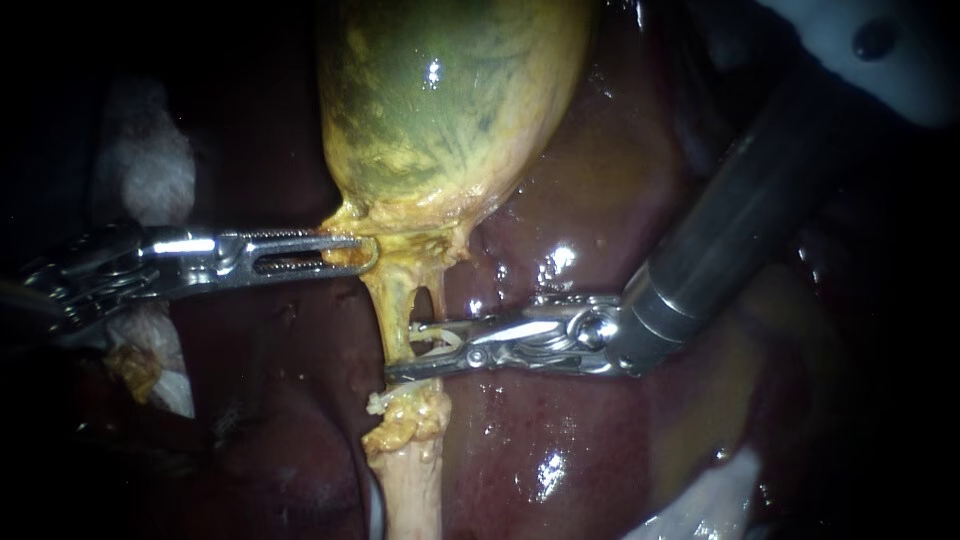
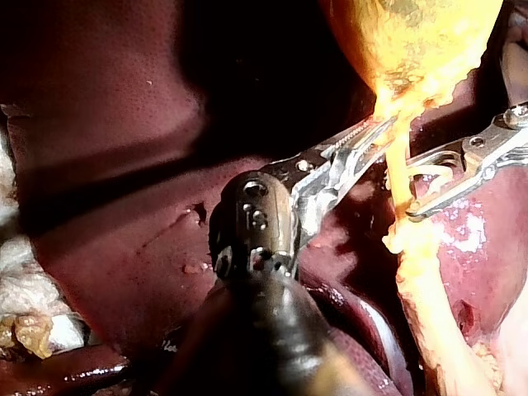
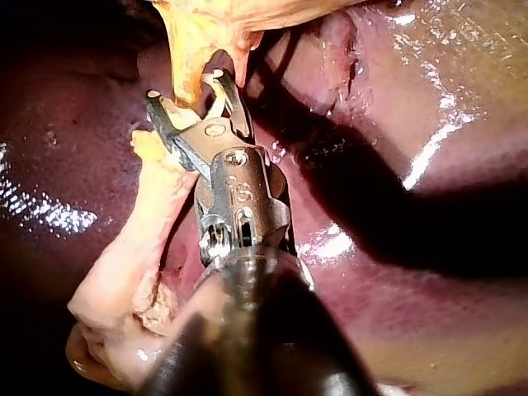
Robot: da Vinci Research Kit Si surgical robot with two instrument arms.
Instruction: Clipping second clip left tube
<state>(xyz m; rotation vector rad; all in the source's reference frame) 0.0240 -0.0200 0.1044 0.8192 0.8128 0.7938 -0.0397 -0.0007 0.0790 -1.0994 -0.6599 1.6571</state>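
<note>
at the far left, white gauze lies at the dark margin of the field; the left instrument enters from that side and runs nearly level, its slotted jaws clenched on the yellow tissue at the neck of the gallbladder, whose green-yellow body fills the upper centre; from that neck the left tube descends as a yellow strand, with a small dark window just beside it on its right; lower down it ends in a fatty lump and a pale stalk that continues to the lower edge; the right instrument comes in from the upper right on a thick grey shaft and reaches across to the left tube, its jaws parted with one jaw above and one below the crossing point, so that the tube lies between them, just above the fatty lump and well below the left instrument's grasp; a pale clip sits in the gap between these jaws, not closed; in the left wrist view the left tube passes inside the spread tips of the right instrument, ahead of the left instrument; in the right wrist view the yellow strand stands between the two tips of the right instrument; glistening dark red liver lies under and around everything.
</note>
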